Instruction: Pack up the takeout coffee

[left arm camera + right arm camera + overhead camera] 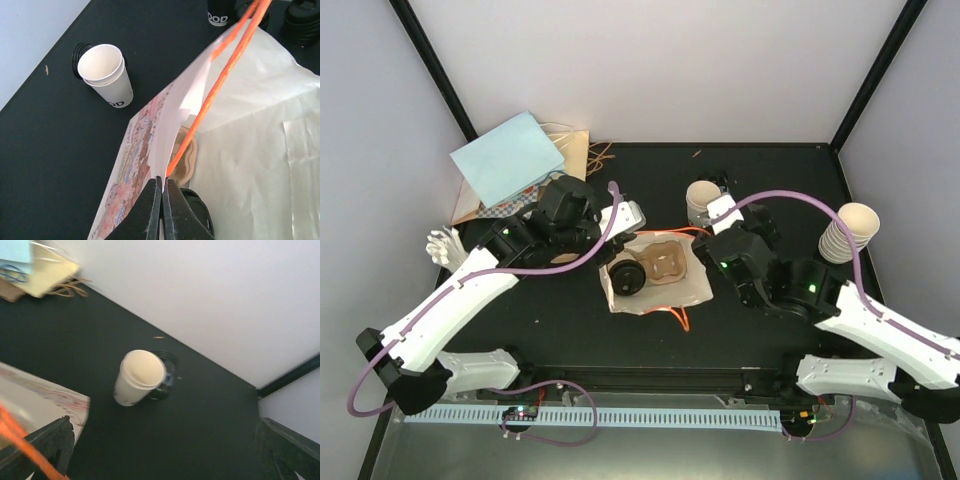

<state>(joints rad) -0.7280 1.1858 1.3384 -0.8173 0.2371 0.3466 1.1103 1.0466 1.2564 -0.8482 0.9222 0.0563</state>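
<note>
One takeout coffee, a cup with a black lid point(625, 278), stands in a brown pulp tray point(670, 265) inside the open printed paper bag point(695, 292) at mid-table. In the left wrist view its lid point(199, 212) shows just behind the fingers. My left gripper point(625, 228) point(162, 187) is shut on the bag's upper paper edge point(170, 130), beside an orange handle point(222, 75). My right gripper point(717, 212) point(162, 440) hangs open over bare table at the bag's right corner point(45, 400), holding nothing. A lidless cream cup point(137, 377) stands beyond it.
Lidless cups point(702, 198) with black lids point(80, 52) behind them stand at the back centre. A second cup stack point(848, 232) is at the right. Blue and brown paper bags point(510, 158) lie at the back left, with a white object point(445, 245) beside the left arm.
</note>
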